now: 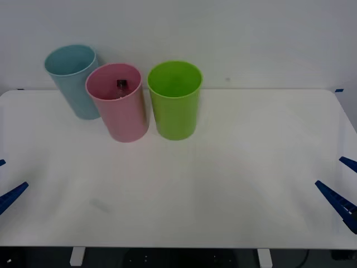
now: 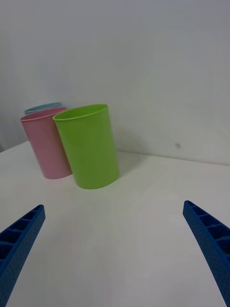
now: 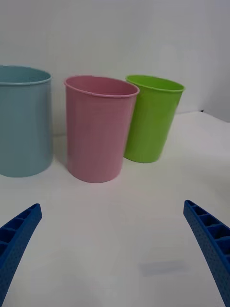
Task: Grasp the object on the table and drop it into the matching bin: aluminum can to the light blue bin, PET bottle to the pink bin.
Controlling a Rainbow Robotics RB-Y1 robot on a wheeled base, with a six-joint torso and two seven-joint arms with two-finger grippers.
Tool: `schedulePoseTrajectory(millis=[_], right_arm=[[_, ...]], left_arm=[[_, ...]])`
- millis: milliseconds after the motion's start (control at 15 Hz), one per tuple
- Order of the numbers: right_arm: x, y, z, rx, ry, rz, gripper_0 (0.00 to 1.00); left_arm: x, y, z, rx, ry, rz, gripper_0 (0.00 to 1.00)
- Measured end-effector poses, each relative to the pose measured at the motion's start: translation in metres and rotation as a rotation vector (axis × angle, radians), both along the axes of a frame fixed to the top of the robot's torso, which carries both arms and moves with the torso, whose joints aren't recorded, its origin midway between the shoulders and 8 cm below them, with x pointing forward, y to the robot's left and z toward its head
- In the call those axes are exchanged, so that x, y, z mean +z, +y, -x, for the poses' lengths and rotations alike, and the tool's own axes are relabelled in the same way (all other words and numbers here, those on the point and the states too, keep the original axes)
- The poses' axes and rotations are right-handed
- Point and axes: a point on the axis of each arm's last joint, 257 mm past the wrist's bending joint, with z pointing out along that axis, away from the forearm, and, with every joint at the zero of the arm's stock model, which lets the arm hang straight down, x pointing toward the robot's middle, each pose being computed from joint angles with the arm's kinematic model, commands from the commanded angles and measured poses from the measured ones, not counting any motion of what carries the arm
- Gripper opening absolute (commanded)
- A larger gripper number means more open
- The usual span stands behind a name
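PET bottle (image 1: 121,84) inside pink bin (image 1: 126,119).
Well apart from left gripper (image 3: 115,249) and right gripper (image 2: 115,249), both spread wide, empty, at table (image 1: 223,184) edges.

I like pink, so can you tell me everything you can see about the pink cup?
The pink bin is a tall, plain cup that looks like smooth plastic, wider at its round open top than at its base. It stands upright on the white table, between the light blue bin and the lime green bin. Inside, the black cap of the PET bottle peeks up.
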Motion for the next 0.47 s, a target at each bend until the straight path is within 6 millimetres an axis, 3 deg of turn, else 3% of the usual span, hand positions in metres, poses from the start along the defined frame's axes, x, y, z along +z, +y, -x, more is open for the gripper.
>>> schedulePoseTrajectory(millis=[467], right_arm=[[0.0000, 0.0000, 0.0000, 0.000, 0.000, 0.000, 1.00]], left_arm=[[0.0053, -0.0028, 0.0036, -0.020, -0.009, 0.012, 1.00]])
